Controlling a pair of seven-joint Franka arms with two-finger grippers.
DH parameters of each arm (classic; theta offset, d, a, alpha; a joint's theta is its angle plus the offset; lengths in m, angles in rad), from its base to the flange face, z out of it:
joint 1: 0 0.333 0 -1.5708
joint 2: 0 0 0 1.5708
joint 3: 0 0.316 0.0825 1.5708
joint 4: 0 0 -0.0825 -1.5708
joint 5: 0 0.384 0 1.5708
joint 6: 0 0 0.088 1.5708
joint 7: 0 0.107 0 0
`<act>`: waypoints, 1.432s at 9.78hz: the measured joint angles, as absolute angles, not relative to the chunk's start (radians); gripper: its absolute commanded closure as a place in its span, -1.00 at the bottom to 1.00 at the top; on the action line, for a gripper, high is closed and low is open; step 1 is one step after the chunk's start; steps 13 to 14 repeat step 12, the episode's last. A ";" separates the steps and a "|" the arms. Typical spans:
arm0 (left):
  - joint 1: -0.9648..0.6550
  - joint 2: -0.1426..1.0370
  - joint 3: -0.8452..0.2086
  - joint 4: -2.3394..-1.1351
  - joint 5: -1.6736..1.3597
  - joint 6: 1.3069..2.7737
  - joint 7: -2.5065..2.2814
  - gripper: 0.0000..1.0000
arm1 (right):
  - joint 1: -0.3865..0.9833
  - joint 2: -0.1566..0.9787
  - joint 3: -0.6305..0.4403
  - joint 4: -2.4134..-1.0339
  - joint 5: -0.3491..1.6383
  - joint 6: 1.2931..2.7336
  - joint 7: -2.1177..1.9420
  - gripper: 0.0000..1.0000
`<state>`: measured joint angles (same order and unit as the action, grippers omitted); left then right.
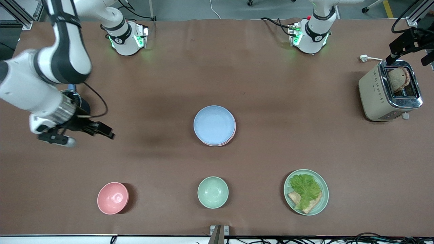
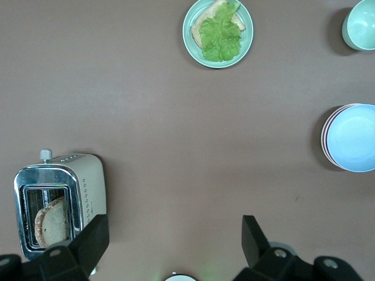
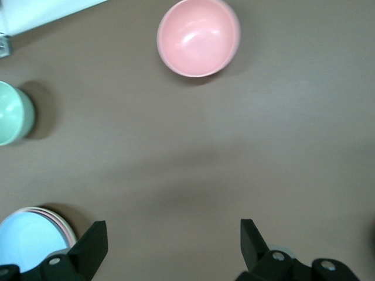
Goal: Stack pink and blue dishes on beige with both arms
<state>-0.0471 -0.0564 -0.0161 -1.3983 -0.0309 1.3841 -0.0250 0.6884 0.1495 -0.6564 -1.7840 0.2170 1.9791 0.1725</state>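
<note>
The light blue plate (image 1: 214, 123) (image 2: 354, 137) (image 3: 26, 237) lies on top of a stack at the table's middle. The rim of the pale pink plate (image 1: 231, 139) (image 2: 324, 134) (image 3: 64, 225) shows beneath it. The beige plate is at the bottom of the stack, its rim showing too. My right gripper (image 1: 79, 135) (image 3: 173, 234) hangs open and holds nothing, over bare table toward the right arm's end, well away from the stack. My left gripper (image 1: 412, 51) (image 2: 176, 234) is open with nothing in it, high over the table beside the toaster at the left arm's end.
A cream toaster (image 1: 390, 91) (image 2: 58, 205) holding a bread slice stands at the left arm's end. Near the front edge sit a pink bowl (image 1: 112, 198) (image 3: 198, 38), a mint-green bowl (image 1: 213, 192) (image 2: 360, 23) and a green plate with lettuce (image 1: 306, 192) (image 2: 218, 33).
</note>
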 measured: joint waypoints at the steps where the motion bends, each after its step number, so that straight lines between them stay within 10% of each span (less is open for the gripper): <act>1: -0.047 -0.051 -0.017 -1.398 -0.031 1.388 -0.025 -1.00 | 0.689 0.117 -0.657 -1.736 0.134 1.878 0.212 -1.00; 4: -0.046 -0.031 -0.016 -1.399 -0.029 1.408 -0.036 -1.00 | 0.659 0.025 -0.633 -1.691 0.022 1.774 0.229 -1.00; 9: -0.042 -0.029 -0.014 -1.404 -0.023 1.409 -0.039 -1.00 | 0.103 -0.101 -0.169 -1.613 -0.010 1.632 0.152 -1.00; 14: -0.042 -0.029 -0.014 -1.404 -0.023 1.409 -0.039 -1.00 | -0.003 -0.033 -0.097 -1.480 -0.038 1.546 0.108 -1.00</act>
